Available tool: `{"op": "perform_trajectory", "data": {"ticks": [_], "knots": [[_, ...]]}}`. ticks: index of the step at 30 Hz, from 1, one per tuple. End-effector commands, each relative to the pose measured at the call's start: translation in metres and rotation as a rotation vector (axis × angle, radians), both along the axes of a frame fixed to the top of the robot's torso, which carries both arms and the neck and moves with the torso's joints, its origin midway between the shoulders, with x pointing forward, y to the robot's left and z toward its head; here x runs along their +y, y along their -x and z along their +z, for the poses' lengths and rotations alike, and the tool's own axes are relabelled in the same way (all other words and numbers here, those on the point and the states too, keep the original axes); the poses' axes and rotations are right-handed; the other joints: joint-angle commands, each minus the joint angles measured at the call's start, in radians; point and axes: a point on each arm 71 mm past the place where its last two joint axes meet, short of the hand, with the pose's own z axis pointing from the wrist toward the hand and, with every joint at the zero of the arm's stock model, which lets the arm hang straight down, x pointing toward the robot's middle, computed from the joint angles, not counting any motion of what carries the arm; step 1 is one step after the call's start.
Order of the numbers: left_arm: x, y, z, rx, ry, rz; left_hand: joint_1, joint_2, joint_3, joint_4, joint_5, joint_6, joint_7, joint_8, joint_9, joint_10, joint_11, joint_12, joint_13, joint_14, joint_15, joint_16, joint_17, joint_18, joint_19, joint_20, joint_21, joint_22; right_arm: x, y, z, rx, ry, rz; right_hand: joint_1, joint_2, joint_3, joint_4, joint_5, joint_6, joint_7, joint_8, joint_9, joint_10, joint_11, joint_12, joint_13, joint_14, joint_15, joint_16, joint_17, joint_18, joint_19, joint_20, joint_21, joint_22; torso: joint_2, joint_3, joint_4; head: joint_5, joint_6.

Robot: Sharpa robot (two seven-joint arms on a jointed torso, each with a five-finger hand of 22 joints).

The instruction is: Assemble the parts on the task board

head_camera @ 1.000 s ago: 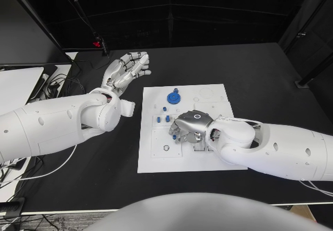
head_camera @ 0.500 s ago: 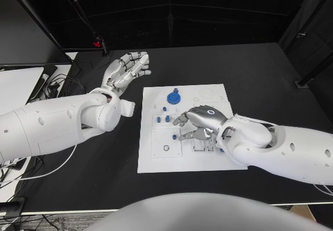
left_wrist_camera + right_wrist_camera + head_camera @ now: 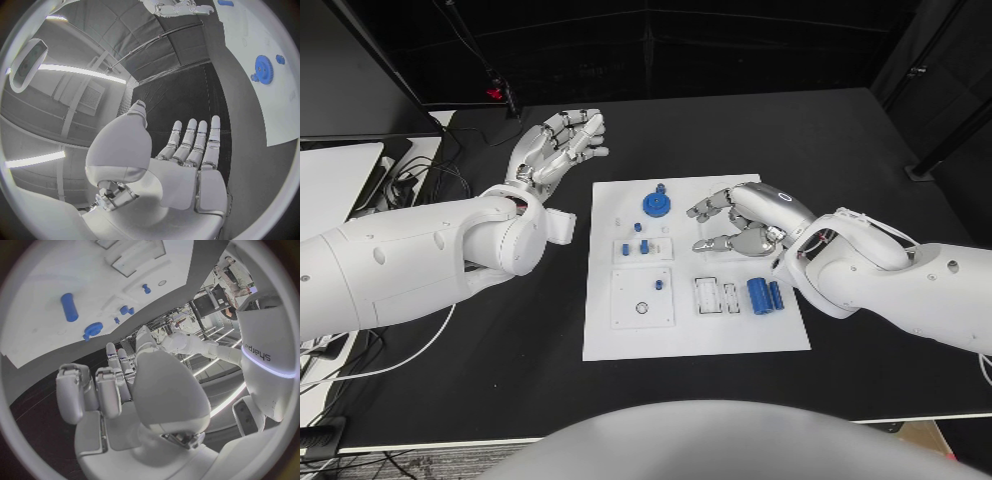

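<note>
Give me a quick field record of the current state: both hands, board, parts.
left hand: open, fingers spread, over the bare table left of the board, holding nothing
right hand: fingers curled in, over the board's right side, nothing visibly held
task board: white, flat in the table's middle
blue gear: near the board's far edge
blue cylinders: lying side by side near the board's right edge

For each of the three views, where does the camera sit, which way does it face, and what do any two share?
Head view: on the robot's head, looking down at the task board; both arms, left hand and right hand show.
Left wrist view: behind the left hand, facing along its open palm over the table.
Right wrist view: behind the right hand, facing the board.
Shared: head and left wrist views both show the blue gear.
</note>
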Motion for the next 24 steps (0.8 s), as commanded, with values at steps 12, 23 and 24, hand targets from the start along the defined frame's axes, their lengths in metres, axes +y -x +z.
{"op": "perform_trajectory", "data": {"ticks": [12,23,24], "knots": [[0.0,0.002,0.008,-0.109,0.038,-0.007,-0.002,0.013,0.006,0.002,0.004,-0.007,0.159,0.004,-0.002,-0.007,0.002,0.008,-0.002,-0.006,0.002,0.006,-0.003,-0.016,0.005,0.001,0.001,-0.002,-0.012,-0.01,-0.018,0.107,0.241,-0.082,-0.046,-0.05,0.059,0.003,0.005,-0.002,-0.007,0.001,0.001,-0.048,-0.006,0.014,0.003,0.087,0.0,-0.011,0.176,0.005,0.056,0.002,0.0,0.225,0.001,0.0005,-0.0012,-0.002,0.0],[0.0,0.002,0.008,-0.107,0.039,-0.008,-0.002,0.013,0.006,0.002,0.004,-0.007,0.159,0.004,-0.002,-0.007,0.002,0.008,-0.002,-0.006,0.002,0.006,-0.003,-0.016,0.005,0.001,0.001,-0.002,-0.015,-0.015,-0.023,0.103,0.358,-0.156,-0.034,-0.048,0.087,0.0,0.004,0.012,-0.019,0.008,0.004,-0.05,-0.008,0.026,0.004,0.087,-0.002,-0.011,0.175,0.006,0.055,0.0,-0.002,0.224,0.002,0.0012,0.0005,-0.004,0.0],[0.001,0.002,0.008,-0.107,0.039,-0.008,-0.002,0.013,0.006,0.002,0.004,-0.007,0.159,0.004,-0.002,-0.007,0.002,0.008,-0.002,-0.006,0.002,0.006,-0.003,-0.016,0.005,0.001,0.001,-0.002,-0.015,-0.015,-0.023,0.101,0.364,-0.16,-0.029,-0.044,0.092,-0.002,0.004,0.015,-0.02,0.009,0.005,-0.048,-0.007,0.029,0.005,0.088,-0.001,-0.01,0.177,0.006,0.055,0.0,-0.001,0.224,0.002,0.0011,0.0007,-0.005,0.0]]}}
